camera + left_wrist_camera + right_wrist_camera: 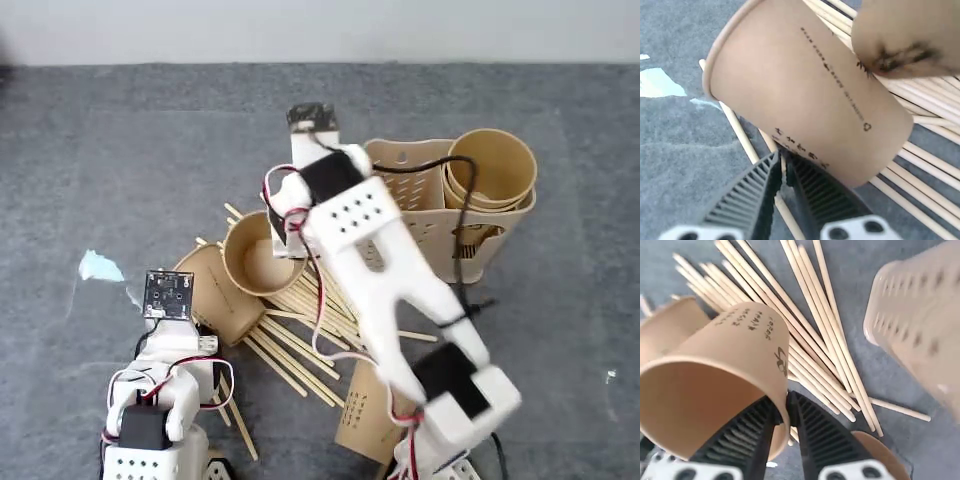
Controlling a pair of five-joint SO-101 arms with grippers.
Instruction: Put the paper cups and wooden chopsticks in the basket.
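Sprawling chopsticks [300, 345], grey felt [100, 150], white wall [300, 30]

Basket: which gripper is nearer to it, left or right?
Right. The right gripper holds a paper cup near the basket; the left gripper is at a lying cup, farther away.

Tan-brown cups [262, 258] w/ small dark print. Pale wood chopsticks [300, 350]. Beige basket [420, 195] w/ rows of small holes. Mottled grey tabletop [120, 150]. Light-blue scrap [100, 267]. White arm [375, 250], red & white wires [318, 300]. Black ribbed fingers [752, 195].
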